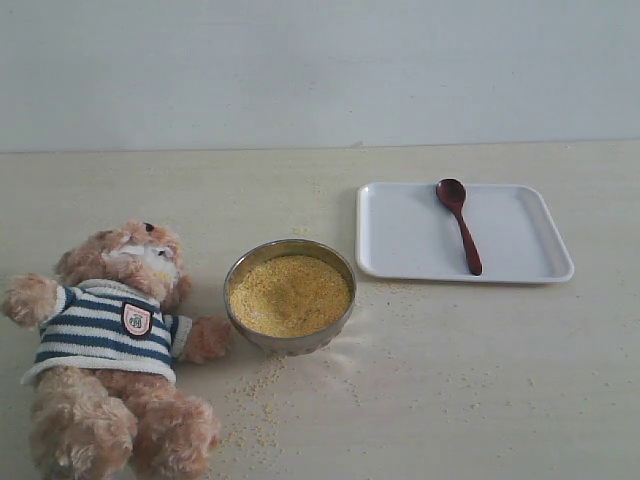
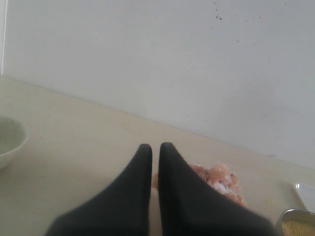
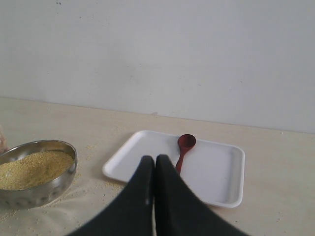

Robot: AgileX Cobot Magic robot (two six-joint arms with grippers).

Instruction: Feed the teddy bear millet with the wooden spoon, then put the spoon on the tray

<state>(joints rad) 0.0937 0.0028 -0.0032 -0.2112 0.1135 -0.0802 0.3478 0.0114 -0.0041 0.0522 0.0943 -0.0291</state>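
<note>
wooden spoon (image 1: 459, 224) lies on the white tray (image 1: 520, 235), just ahead of the right gripper (image 3: 154, 160), whose black jaws are pressed together on nothing; the left gripper (image 2: 155, 146), off by the teddy bear (image 1: 110, 340), is likewise closed and empty. it looks light, stiff and smooth, so i'd pinch the thin handle midway, though it sits flat against the tray. beyond are the steel bowl (image 1: 290, 343) of millet (image 1: 290, 295), loose grains on the pale table (image 1: 480, 380), and a bare white wall (image 1: 300, 70).

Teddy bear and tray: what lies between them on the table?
The steel bowl, full of millet, stands between the teddy bear and the tray, with loose grains scattered around it. The exterior view shows this.
</note>
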